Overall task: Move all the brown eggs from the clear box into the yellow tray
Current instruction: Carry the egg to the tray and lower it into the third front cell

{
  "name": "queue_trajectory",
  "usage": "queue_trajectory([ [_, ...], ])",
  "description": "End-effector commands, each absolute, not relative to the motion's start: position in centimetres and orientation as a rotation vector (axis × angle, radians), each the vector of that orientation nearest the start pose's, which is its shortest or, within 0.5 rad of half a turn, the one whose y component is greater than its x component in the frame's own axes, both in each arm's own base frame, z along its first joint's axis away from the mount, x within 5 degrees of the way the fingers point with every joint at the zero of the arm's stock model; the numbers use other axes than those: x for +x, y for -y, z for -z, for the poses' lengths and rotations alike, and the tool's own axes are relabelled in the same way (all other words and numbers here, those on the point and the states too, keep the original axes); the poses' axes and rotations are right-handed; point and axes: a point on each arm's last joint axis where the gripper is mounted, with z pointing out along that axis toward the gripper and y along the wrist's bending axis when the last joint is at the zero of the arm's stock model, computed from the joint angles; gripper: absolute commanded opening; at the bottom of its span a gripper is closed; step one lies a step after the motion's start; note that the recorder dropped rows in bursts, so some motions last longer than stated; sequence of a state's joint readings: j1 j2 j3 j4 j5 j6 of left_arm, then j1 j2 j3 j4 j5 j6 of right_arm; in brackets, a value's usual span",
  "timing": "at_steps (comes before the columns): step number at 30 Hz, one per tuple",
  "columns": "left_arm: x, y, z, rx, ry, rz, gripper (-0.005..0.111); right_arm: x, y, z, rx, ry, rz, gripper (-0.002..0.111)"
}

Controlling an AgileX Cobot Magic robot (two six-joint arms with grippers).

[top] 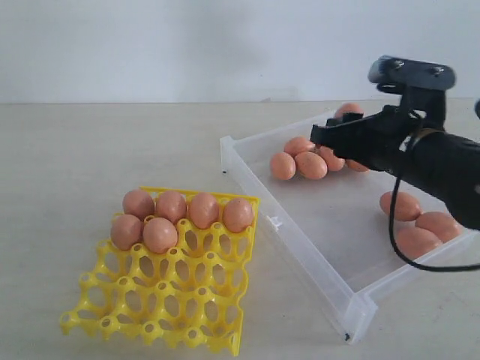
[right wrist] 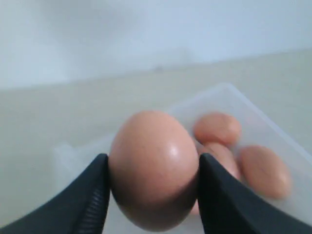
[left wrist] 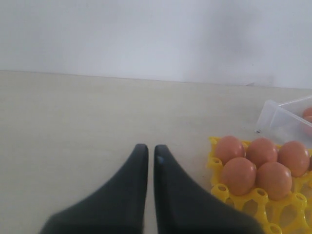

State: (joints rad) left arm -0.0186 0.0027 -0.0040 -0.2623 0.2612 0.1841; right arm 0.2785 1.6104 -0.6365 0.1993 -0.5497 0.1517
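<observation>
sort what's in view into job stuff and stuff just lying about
Job: brown eggs in the clear box and yellow tray; held egg in the right hand.
Just there: left hand, shut, beside the tray; table; wall.

Yellow tray [top: 187,315]: lying flat, left of the box, six brown eggs [top: 171,206] seated, with four filling the far row and two in the next.
Clear box [top: 322,225]: shallow, translucent, loose eggs [top: 311,165] clustered at the far end and right side.
Held egg [right wrist: 151,146]: pinched in the right gripper [right wrist: 153,163], over the box.
</observation>
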Motion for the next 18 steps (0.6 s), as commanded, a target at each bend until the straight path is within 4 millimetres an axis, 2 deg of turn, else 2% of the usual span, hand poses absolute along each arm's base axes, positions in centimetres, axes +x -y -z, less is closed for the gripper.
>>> queue_trajectory([
  [1,5.5,0.7,-19.1,-0.002,-1.731,0.133,0.004,26.8,-11.3,-22.3,-0.299,-1.617,-0.762,0.000],
  [3,5.5,0.7,-19.1,-0.002,-1.731,0.133,0.004,26.0,-12.8,-22.2,-0.482,-1.622,-0.907,0.000],
  [4,5.5,0.7,-19.1,-0.002,-1.731,0.133,0.004,25.9,-13.1,-22.0,-0.515,-1.646,-0.949,0.000],
  [9,5.5,0.7,-19.1,-0.002,-1.731,0.133,0.004,26.2,-14.3,-19.5,-0.708,-1.744,-1.012,0.000],
  [14,5.5,0.7,-19.1,-0.002,-1.731,0.133,0.004,28.3,-15.3,-17.7,-0.732,-1.829,-1.103,0.000],
  [18,5.5,0.7,-19.1,-0.002,-1.731,0.133,0.004,29.9,-16.1,-16.9,-0.743,-1.803,-1.182,0.000],
])
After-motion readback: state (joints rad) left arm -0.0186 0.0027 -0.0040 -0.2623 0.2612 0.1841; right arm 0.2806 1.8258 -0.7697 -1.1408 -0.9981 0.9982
